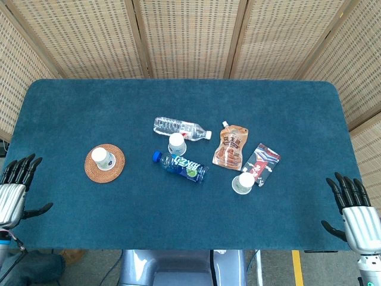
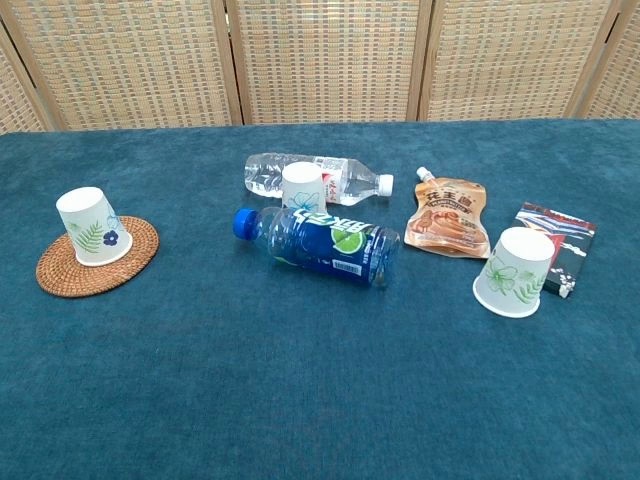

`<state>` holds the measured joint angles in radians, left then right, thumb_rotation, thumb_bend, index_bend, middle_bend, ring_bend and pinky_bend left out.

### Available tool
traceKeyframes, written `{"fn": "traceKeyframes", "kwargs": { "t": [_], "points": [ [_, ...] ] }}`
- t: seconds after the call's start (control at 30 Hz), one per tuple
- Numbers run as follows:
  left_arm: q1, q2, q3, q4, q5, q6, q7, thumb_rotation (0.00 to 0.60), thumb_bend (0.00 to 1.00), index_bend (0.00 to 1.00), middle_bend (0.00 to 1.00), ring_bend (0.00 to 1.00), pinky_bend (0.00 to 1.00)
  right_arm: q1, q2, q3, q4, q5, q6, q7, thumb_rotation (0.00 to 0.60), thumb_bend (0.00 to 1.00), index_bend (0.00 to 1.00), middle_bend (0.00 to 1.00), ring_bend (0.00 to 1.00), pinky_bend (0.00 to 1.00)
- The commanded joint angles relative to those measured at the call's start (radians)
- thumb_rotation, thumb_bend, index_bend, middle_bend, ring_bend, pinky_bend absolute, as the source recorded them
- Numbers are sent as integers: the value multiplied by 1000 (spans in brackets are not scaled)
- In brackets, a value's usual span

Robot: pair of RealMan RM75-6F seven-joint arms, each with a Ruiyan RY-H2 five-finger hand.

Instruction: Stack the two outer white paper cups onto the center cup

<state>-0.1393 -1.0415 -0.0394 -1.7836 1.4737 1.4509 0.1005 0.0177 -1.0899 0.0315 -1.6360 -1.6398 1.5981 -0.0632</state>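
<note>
Three white paper cups stand upside down on the blue table. The left cup sits on a woven coaster. The center cup stands between two lying bottles. The right cup stands by a dark packet. My left hand hovers at the table's left front edge, fingers apart, holding nothing. My right hand is at the right front edge, also spread and empty. Neither hand shows in the chest view.
A clear water bottle lies behind the center cup; a blue bottle lies in front of it. An orange spout pouch and a dark packet lie at the right. Wicker screens stand behind the table.
</note>
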Motion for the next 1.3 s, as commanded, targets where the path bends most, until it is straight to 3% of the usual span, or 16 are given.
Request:
{"fn": "traceKeyframes", "kwargs": {
  "t": [0.03, 0.33, 0.53, 0.8, 1.03, 1.3],
  "points": [
    [2, 8, 3, -6, 4, -2, -6, 600, 0, 0, 0, 0, 0, 0, -2, 1, 1, 1, 0, 2, 600, 0, 0, 0, 0, 0],
    [4, 10, 2, -9, 7, -1, -13, 600, 0, 0, 0, 0, 0, 40, -12, 20, -11, 12, -49, 33, 600, 0, 0, 0, 0, 0],
    [5, 11, -3, -13, 15, 10, -20, 600, 0, 0, 0, 0, 0, 202, 25, 67, -36, 6, -259, 38, 600, 0, 70, 40, 4, 26],
    [-16, -16, -24, -11, -52, -33, 39, 600, 0, 0, 0, 0, 0, 436, 5, 128, -44, 103, -606, 88, 600, 34, 182, 222, 153, 308],
    [-33, -43, -41, -3, -104, -58, 93, 600, 0, 0, 0, 0, 0, 545, -83, 158, -5, 199, -741, 73, 600, 168, 197, 246, 192, 335],
    [-37, -55, -42, -3, -118, -61, 125, 600, 0, 0, 0, 0, 0, 608, -166, 140, 27, 287, -818, -8, 600, 196, 210, 255, 210, 345]
  ]
}}
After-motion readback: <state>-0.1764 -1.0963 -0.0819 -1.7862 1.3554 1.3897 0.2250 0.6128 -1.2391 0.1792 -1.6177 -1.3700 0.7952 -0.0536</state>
